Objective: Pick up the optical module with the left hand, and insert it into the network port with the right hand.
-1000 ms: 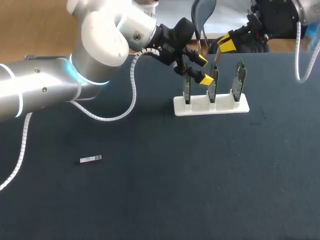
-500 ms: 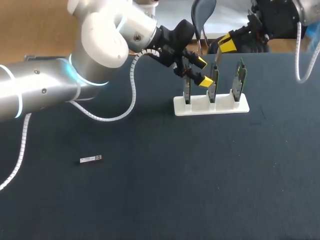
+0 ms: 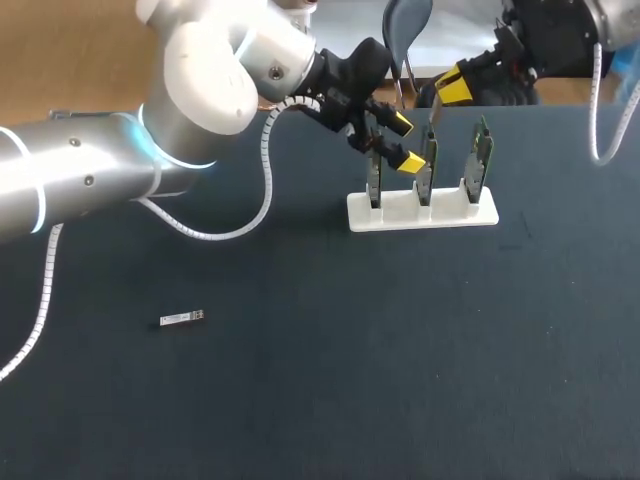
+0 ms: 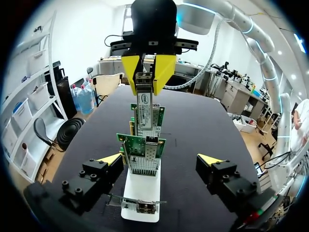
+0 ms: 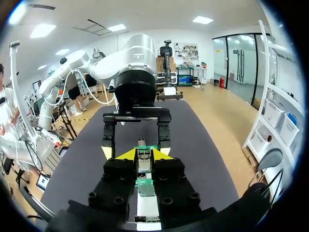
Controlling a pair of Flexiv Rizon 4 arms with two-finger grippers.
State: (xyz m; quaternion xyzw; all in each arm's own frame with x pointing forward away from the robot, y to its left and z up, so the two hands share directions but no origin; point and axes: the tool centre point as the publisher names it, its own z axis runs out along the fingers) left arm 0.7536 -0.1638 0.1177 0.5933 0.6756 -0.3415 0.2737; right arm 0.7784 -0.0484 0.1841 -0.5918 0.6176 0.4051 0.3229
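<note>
Our left claw (image 4: 159, 160) stands open astride the network cards (image 4: 143, 153). Our right claw (image 4: 146, 72) pinches the optical module (image 4: 143, 104) just above them. Only the head view shows a spare module (image 3: 181, 319), well apart from both claws.

White label on the optical module (image 4: 143, 107), pinched in the right gripper (image 4: 145, 77): there's print, but too small to read.

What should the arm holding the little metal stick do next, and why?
Probably the right gripper should ease the optical module straight on into the network card ahead of it. It is shut on the module, lined up with that card in the white rack; the left gripper is open, holding nothing.
</note>
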